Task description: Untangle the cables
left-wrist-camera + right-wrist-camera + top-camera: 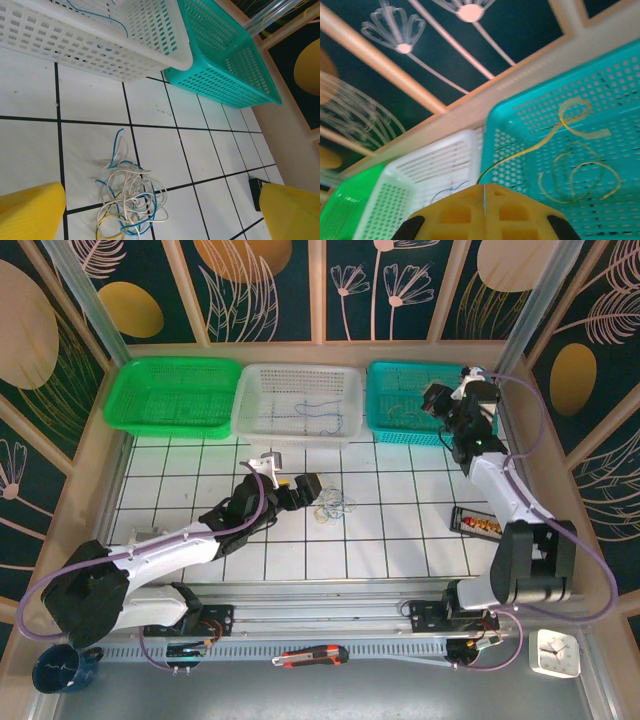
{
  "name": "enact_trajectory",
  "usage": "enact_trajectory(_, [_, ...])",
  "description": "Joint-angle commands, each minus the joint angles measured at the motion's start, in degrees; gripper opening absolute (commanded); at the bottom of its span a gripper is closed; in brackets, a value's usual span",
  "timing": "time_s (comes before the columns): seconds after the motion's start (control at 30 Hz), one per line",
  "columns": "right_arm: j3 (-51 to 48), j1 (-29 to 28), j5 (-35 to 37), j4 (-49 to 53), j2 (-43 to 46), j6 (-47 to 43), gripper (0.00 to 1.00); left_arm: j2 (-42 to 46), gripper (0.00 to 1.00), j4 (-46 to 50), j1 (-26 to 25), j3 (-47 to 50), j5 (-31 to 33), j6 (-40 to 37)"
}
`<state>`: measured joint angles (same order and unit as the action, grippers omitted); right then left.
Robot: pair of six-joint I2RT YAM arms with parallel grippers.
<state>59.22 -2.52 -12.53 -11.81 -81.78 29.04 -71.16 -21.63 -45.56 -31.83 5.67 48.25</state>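
While left claw (160, 212) gapes over cable tangle (129, 200), right wrist view catches right claw (485, 192) pinching yellow cable (535, 146).

**Top external camera:** fixed high behind the arm bases (450, 618), facing down and forward over the whole table (400, 540). The bases sit at 6 o'clock. The green basket (172, 395), white basket (290, 430) and teal basket (400, 430) span 11 to 1 o'clock. This is the distant view.

**Left wrist camera:** low and close above the table, facing forward and down. The left gripper (160, 217) frames it, with spread fingers (30, 210) at 7 and 5 o'clock. It shares the cables (130, 200) with the top view.

**Right wrist camera:** close over the teal basket, facing the back wall (395, 75). The right gripper (485, 200) sits at 6 o'clock, closed on a yellowish cable (517, 156).

All three views share the white and teal baskets
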Motion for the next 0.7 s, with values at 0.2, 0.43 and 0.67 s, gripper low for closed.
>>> enact_trajectory(0.2, [9.2, 3.4, -2.1, -0.4, -12.9, 0.3, 0.09, -0.3, 0.99, -0.1, -0.1, 0.5, 0.5, -1.1])
enact_trajectory(0.43, [12.5, 3.3, -5.2, -0.1, -15.2, -0.6, 0.44, -0.5, 0.99, 0.8, -0.1, 0.1, 0.7, -1.4])
enact_trajectory(0.67, [3.9, -0.2, -8.3, -3.5, -8.3, 0.5, 0.44, -2.5, 0.99, 0.3, -0.1, -0.3, 0.6, -1.5])
